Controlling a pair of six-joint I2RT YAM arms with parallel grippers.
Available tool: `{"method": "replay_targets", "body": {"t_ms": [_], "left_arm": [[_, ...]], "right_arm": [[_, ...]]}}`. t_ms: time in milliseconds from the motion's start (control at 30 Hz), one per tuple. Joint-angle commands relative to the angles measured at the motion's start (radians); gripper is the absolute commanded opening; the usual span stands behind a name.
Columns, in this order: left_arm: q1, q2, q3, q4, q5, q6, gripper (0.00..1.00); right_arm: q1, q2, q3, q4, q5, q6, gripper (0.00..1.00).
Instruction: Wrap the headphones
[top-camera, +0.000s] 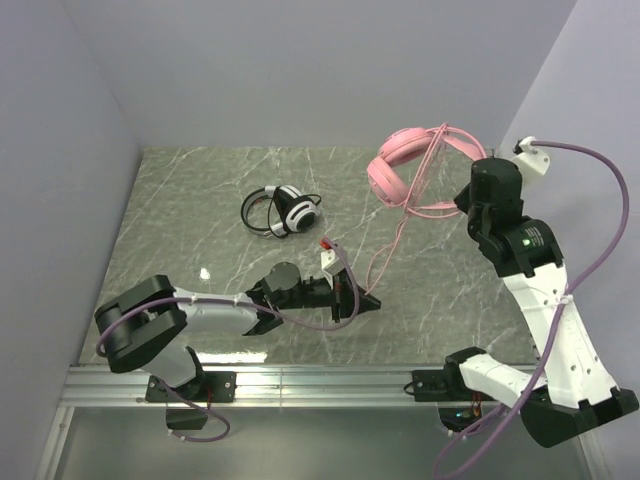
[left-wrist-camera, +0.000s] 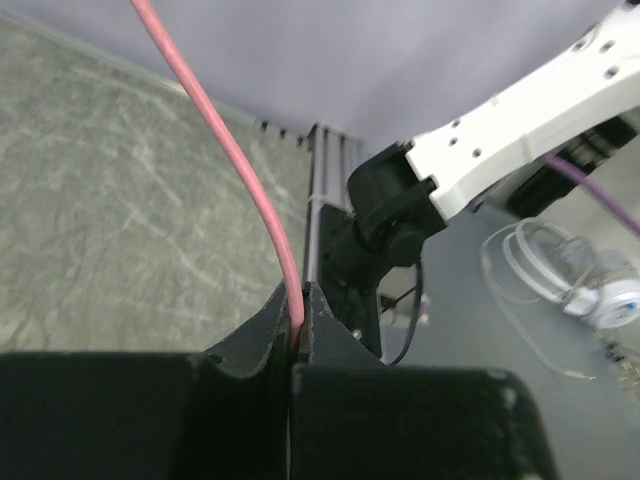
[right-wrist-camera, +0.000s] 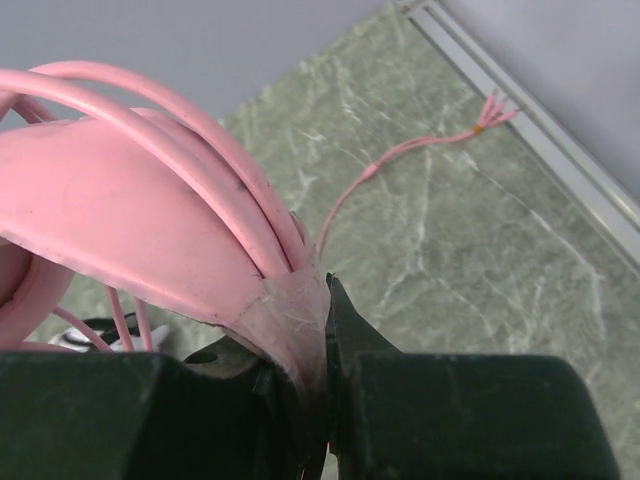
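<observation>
The pink headphones (top-camera: 398, 160) hang lifted at the back right, their headband (right-wrist-camera: 130, 215) pinched in my shut right gripper (top-camera: 463, 203), whose jaws (right-wrist-camera: 322, 295) close on the band where several pink cable turns lie along it. The pink cable (top-camera: 395, 235) runs down from them to my left gripper (top-camera: 371, 301), which is shut on it just above the table's middle. In the left wrist view the cable (left-wrist-camera: 232, 150) rises from between the closed fingers (left-wrist-camera: 297, 298). The cable's loose end (right-wrist-camera: 488, 112) lies on the table. The black-and-white headphones (top-camera: 283, 211) lie with their cable coiled at the centre back.
Grey marble table (top-camera: 200, 200) with walls at the left, back and right. An aluminium rail (top-camera: 330, 385) runs along the near edge. The right arm's base (left-wrist-camera: 385, 225) stands close beyond my left gripper. A white corded object (left-wrist-camera: 590, 290) lies off the table.
</observation>
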Motion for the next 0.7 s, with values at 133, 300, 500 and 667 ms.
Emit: {"method": "replay_targets", "body": {"t_ms": [133,300,500,667], "left_arm": [[-0.081,-0.155,0.124,-0.435,-0.223,0.183,0.06],[-0.093,-0.236,0.203,-0.714,-0.346,0.267,0.08],[-0.093,-0.27,0.261,-0.867,-0.435,0.312,0.09],[-0.11,-0.262,0.322,-0.972,-0.62,0.345,0.06]], "right_arm": [[-0.01,0.001,-0.08,0.151,0.159,0.011,0.0],[-0.01,-0.022,-0.175,0.164,0.234,-0.023,0.0],[-0.01,-0.045,-0.333,0.179,0.257,-0.022,0.0],[-0.009,-0.063,-0.378,0.184,0.219,-0.084,0.0]]}}
